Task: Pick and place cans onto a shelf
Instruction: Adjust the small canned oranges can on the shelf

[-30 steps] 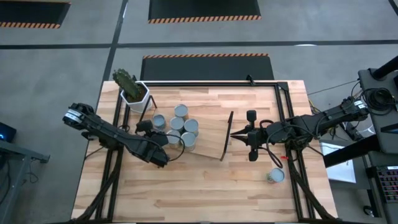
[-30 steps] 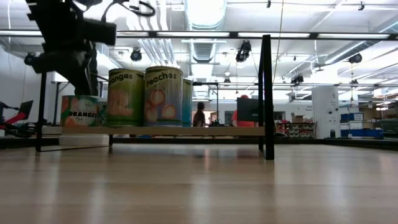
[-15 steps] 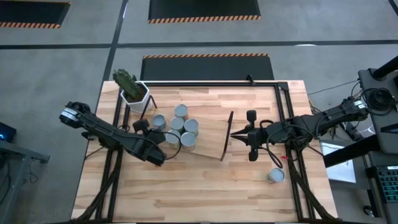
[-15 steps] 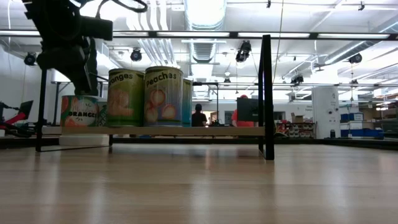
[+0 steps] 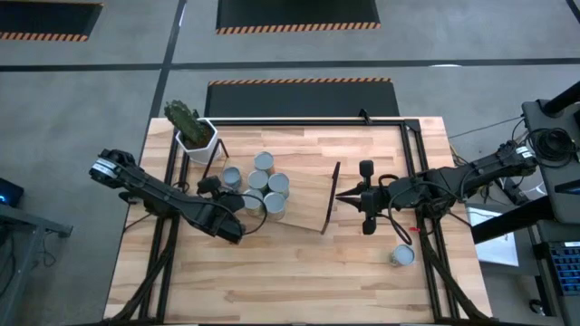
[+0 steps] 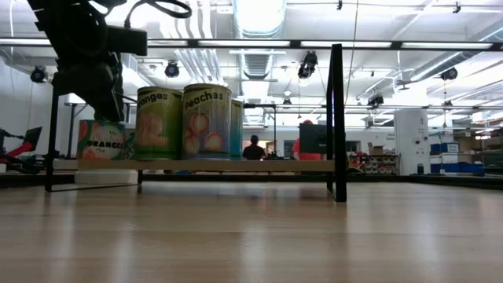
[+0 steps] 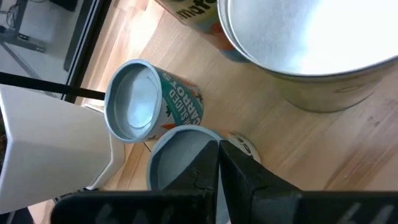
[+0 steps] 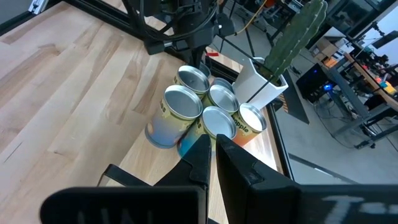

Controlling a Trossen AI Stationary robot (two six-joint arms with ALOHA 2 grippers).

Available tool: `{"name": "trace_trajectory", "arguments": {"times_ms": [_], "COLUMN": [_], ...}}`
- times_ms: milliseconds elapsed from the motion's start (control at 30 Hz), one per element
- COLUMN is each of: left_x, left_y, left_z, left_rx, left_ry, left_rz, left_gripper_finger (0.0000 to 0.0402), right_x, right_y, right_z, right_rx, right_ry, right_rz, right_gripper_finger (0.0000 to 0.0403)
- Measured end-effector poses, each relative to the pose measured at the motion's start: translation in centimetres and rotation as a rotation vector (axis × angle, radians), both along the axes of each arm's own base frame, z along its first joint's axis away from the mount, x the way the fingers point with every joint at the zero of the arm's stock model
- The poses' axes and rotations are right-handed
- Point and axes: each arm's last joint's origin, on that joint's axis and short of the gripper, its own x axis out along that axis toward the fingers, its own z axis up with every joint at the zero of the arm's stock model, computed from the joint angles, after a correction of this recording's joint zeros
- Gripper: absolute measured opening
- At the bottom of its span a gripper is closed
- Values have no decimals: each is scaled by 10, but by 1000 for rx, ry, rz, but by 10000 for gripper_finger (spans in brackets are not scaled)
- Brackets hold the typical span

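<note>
Several silver-topped cans point(image 5: 263, 183) stand clustered on the left part of the light-wood shelf point(image 5: 304, 204); their labels show in the low view point(image 6: 185, 122). One more can point(image 5: 401, 256) stands alone on the table at the near right. My left gripper point(image 7: 217, 149) is shut and slants down over the top of a can point(image 7: 177, 155) at the cluster's near-left side point(image 5: 243, 206). My right gripper point(image 5: 340, 193) is shut and nearly level. Its tips stand at the shelf's right-end black wire frame point(image 5: 332, 195) and point at the cans point(image 8: 214, 142). My left gripper's shut fingertips point(image 7: 208, 163) hang over the round top of the can, coming slanting down from the near left. I cannot tell whether they touch it. My right gripper's shut tips stand right at the shelf's right-end frame. I cannot tell whether they touch it.
A white hexagonal pot point(image 5: 195, 134) with a cactus stands at the table's far left corner, close behind the cans. A carrots can point(image 7: 149, 102) lies just beyond my left fingers. Black table-frame bars run along both sides. Bare wood lies along the near edge.
My left gripper has rolled a little about its own pointing line and stayed in place over the cans. The cans and the shelf stand as before.
</note>
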Motion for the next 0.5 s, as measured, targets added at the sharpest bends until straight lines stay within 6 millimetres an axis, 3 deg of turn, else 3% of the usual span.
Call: {"name": "trace_trajectory", "arguments": {"times_ms": [500], "left_x": [-5], "left_y": [-5], "left_z": [1], "left_rx": [-43], "left_ry": [57], "left_rz": [-45], "left_gripper_finger": [0], "right_x": [0], "right_y": [0], "right_z": [0], "right_rx": [-7], "right_ry": [0], "right_rz": [2], "right_gripper_finger": [13]}}
